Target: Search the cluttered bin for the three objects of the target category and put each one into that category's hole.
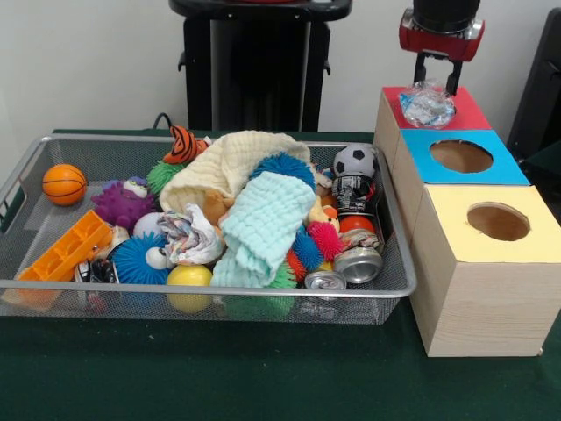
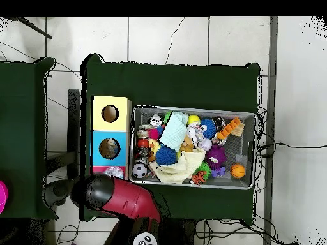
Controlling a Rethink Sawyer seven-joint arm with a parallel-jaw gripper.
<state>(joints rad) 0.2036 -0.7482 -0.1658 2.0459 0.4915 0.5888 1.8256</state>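
Note:
My gripper hangs at the far right, over the red-topped box. Its two fingers stand apart and open, just above a crumpled clear plastic wrapper that lies over the red box's hole. In the overhead view the red arm hides the gripper, and the wrapper shows on the red box. The wire mesh bin holds crushed cans, a dark can, a mint cloth, a cream cloth and spiky balls.
A blue-topped box and a yellow-topped box, each with a round hole, stand in a row beside the bin's right side. A soccer ball, a basketball and an orange tray also lie in the bin.

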